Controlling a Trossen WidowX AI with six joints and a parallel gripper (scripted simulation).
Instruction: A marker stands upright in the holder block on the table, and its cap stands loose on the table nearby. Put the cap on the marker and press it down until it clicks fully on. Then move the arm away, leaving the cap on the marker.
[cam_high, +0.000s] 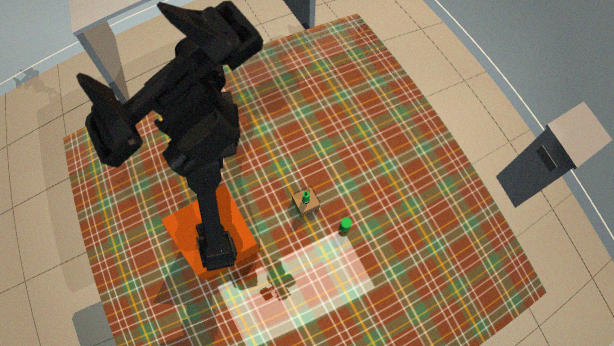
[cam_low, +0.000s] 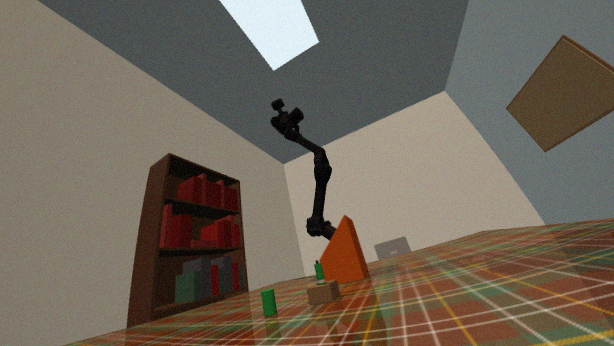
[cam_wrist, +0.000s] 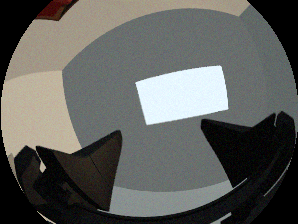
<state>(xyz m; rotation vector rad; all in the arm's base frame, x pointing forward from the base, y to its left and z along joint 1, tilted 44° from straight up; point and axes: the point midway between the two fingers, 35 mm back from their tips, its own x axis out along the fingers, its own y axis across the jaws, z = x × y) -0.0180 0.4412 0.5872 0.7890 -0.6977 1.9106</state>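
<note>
From above, the black arm (cam_high: 200, 125) is seen raised high over the plaid tabletop (cam_high: 400, 150), standing on an orange base block (cam_high: 180, 230). Its claw (cam_high: 165, 55) is pointed up toward the camera, with the two fingers spread wide apart and nothing between them. The tan holder block (cam_high: 307, 202) is placed near the middle of the tabletop, with the green marker (cam_high: 305, 195) upright in it. The green cap (cam_high: 345, 225) is found standing on the tabletop just beside the holder, apart from it and well away from the claw. A pale lit patch (cam_high: 310, 280) is cast across the cloth near the base. In the exterior view, the arm (cam_low: 320, 185) is seen stretched nearly upright, the claw (cam_low: 286, 112) held far above everything, close under the ceiling. The cap (cam_low: 269, 302) is shown upright on the tabletop (cam_low: 475, 280), to the left of the holder block (cam_low: 324, 292), from which the marker (cam_low: 319, 272) rises. A brown bookshelf (cam_low: 145, 240) holding red, green and grey books is set against the wall behind. In the wrist view, only the ceiling and its bright skylight (cam_wrist: 182, 92) are seen between the two dark fingers, which are held wide with an open gap.
</note>
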